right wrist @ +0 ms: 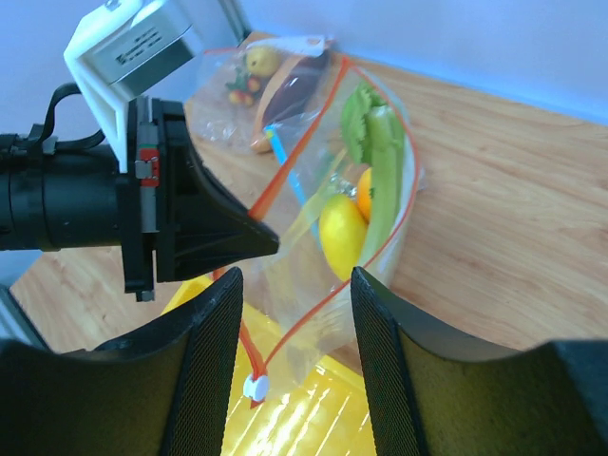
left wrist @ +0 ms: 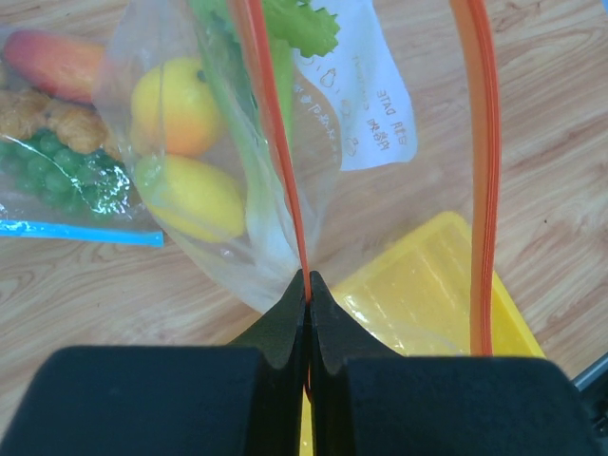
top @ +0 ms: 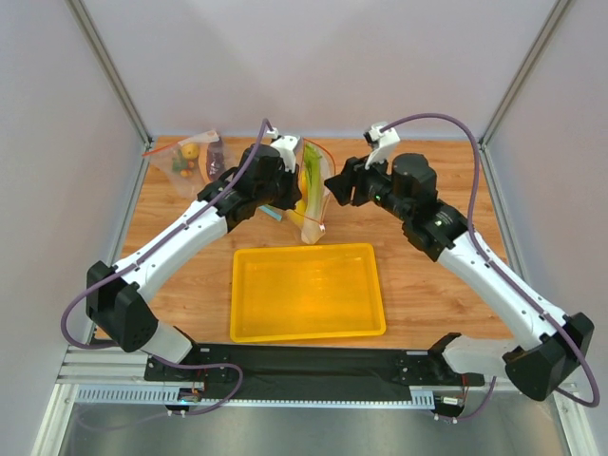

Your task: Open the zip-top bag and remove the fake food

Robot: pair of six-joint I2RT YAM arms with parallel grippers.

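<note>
Jaws: left gripper clamping one red-orange zip strip of zip-top bag; right gripper part open, short of opposite lip, gripping nothing.

Risk: thin strip slipping from pinch under sideways pull — bag dropping, mouth collapsing.

Bag hanging mid counter near far edge, holding celery stalk, orange fruit, yellow fruit. Yellow tray sitting empty.

Up top, left gripper covers pt of the zip-top bag. Left wrist view: bag mouth + stalk run off the top edge, label print unreadable.
</note>
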